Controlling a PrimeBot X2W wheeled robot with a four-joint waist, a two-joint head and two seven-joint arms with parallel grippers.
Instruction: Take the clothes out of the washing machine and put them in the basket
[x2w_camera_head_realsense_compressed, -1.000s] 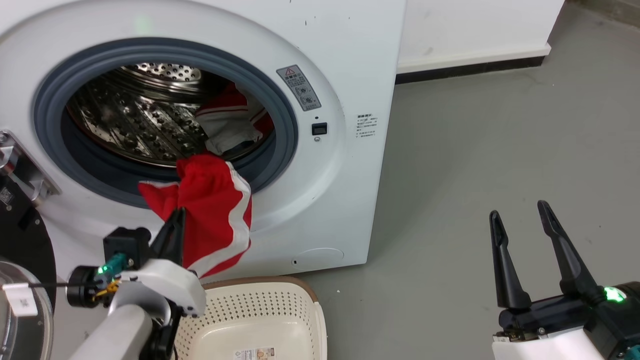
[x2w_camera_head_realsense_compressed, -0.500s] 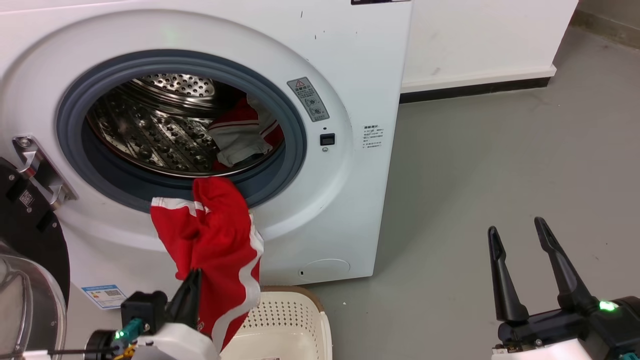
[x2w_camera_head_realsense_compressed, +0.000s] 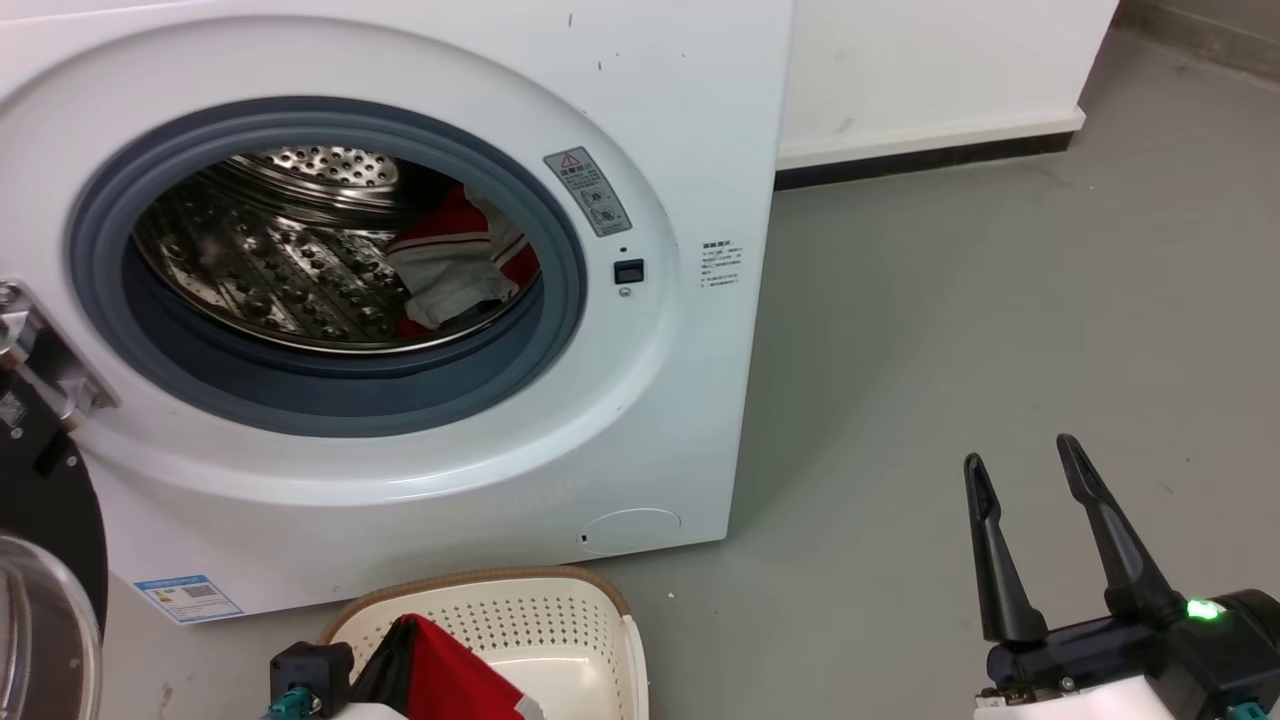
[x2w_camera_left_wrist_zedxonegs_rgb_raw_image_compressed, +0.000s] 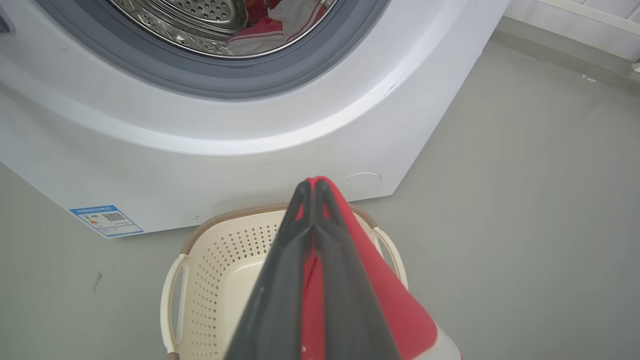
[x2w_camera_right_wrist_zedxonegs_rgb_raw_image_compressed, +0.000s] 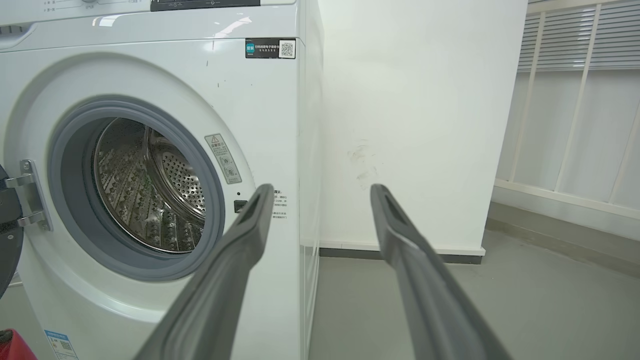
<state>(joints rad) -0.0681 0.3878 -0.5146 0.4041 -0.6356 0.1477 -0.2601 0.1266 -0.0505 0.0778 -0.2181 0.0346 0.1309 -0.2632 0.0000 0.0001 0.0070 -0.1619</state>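
The left gripper (x2w_camera_left_wrist_zedxonegs_rgb_raw_image_compressed: 310, 184) is pinched tight on a red garment (x2w_camera_left_wrist_zedxonegs_rgb_raw_image_compressed: 385, 285) with a bit of white at its low edge. A second ago this garment hung out of the round hole of the washing machine (x2w_camera_head_realsense_compressed: 680, 120), down over its white front. Half a second ago it hung higher than now. Now it has come right away from the machine and is down low over the basket (x2w_camera_head_realsense_compressed: 480, 582). I cannot tell if it touches the bottom of the basket.

The basket sits on the grey floor (x2w_camera_head_realsense_compressed: 950, 300), just in front of the machine.

More clothes (x2w_camera_head_realsense_compressed: 450, 265), red and white, lie at the back right of the steel drum (x2w_camera_head_realsense_compressed: 260, 270), in the same spot as before. The grey seal (x2w_camera_head_realsense_compressed: 330, 400) rings the hole. The door (x2w_camera_head_realsense_compressed: 40, 520) stands open at the left.

The right gripper (x2w_camera_head_realsense_compressed: 1015, 452) has stayed low on the right over the floor, well apart from the machine. Its two dark fingers are spread wide and hold nothing
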